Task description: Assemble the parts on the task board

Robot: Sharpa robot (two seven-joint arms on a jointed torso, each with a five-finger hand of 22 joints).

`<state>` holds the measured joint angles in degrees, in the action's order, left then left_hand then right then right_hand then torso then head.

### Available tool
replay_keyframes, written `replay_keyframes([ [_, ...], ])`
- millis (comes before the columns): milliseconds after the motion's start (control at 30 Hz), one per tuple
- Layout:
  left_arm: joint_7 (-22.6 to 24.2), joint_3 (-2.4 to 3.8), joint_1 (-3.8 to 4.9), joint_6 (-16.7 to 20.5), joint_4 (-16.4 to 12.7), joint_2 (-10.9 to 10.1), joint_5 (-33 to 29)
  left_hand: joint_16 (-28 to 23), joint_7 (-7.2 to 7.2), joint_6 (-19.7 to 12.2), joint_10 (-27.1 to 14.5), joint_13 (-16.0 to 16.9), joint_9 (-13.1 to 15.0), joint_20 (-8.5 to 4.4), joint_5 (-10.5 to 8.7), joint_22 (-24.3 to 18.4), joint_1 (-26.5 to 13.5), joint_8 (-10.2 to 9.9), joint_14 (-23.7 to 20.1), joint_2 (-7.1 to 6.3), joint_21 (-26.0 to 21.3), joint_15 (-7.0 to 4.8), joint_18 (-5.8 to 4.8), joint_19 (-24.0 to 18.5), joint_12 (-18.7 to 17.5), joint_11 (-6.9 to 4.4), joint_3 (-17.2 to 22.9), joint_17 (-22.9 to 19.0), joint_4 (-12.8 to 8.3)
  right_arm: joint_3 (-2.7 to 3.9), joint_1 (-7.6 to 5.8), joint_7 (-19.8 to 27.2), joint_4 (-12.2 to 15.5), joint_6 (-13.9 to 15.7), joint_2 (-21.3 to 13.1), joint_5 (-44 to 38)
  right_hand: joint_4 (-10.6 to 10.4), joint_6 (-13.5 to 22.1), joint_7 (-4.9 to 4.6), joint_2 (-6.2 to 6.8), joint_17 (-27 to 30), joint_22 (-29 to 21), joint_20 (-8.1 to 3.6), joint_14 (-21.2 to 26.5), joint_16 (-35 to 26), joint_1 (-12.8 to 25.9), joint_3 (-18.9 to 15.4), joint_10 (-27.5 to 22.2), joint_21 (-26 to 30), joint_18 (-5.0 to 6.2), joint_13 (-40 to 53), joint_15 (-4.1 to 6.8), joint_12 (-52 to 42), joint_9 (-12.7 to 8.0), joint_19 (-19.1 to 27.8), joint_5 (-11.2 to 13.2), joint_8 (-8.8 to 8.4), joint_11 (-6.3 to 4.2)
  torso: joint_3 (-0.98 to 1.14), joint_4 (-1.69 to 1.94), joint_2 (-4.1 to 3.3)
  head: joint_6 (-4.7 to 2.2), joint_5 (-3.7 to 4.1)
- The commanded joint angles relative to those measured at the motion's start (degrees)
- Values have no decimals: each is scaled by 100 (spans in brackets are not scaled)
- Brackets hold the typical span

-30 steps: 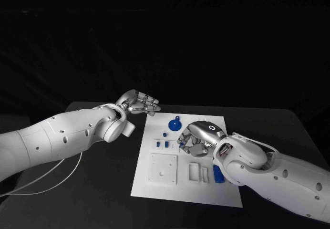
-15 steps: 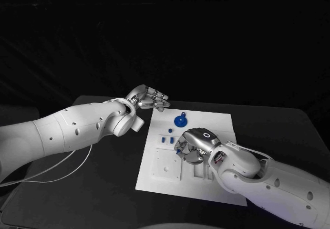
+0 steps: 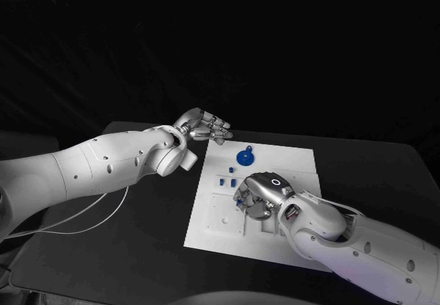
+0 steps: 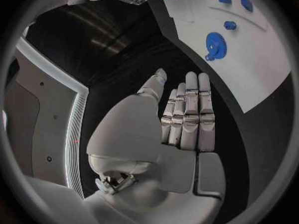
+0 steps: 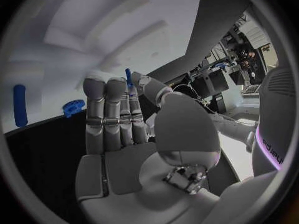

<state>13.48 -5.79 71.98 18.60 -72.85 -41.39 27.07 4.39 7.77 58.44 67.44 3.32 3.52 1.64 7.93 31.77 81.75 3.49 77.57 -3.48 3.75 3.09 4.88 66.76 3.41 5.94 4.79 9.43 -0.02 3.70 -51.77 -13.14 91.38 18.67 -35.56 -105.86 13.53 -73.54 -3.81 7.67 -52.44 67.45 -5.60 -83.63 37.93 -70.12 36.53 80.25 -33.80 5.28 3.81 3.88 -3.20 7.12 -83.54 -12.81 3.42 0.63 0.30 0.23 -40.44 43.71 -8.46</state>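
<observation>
Insertion step: right hand [image 3: 261,194] pinches a small blue part [image 5: 128,77] over the task board [image 3: 294,159]; left hand [image 3: 206,130] hovers empty, fingers straight. Next likely needs seating it.

Near corner of the task board [image 3: 206,238] and its middle recesses, hiding beneath the right hand [image 3: 259,197].
</observation>
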Motion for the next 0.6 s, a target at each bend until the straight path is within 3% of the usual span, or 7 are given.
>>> replay_keyframes([
  [33, 87, 5, 6, -21, -5, 12, -32, -2, 39, 8, -46, 6, 9, 26, 14, -5, 20, 16, -31, 23, 31, -12, -105, -6, 2, 11, -2, -4, 27, -6, 16, -26, 6, -46, 9, -120, 14, -44, -13, -49, 4, 4, 8, -13, 3, -6, 14, 37, 16, 102, 4, 34, -27, 5, -121, 29, 27, -11, 2, -3, 2, 19, -18],
  [600, 65, 5, 5, -95, 28, 5, -31, -5, 47, -7, -71, 6, 9, 31, 51, -21, 31, 16, -55, 27, 32, -4, -105, -18, 1, 20, 2, -8, 38, -35, 41, -32, -56, -192, 32, -125, 22, -47, -13, -51, 11, 40, 8, -13, 8, -5, 7, 40, 33, 100, 4, 34, -27, 6, -131, 25, 28, -12, -1, -4, 0, 65, -69],
])
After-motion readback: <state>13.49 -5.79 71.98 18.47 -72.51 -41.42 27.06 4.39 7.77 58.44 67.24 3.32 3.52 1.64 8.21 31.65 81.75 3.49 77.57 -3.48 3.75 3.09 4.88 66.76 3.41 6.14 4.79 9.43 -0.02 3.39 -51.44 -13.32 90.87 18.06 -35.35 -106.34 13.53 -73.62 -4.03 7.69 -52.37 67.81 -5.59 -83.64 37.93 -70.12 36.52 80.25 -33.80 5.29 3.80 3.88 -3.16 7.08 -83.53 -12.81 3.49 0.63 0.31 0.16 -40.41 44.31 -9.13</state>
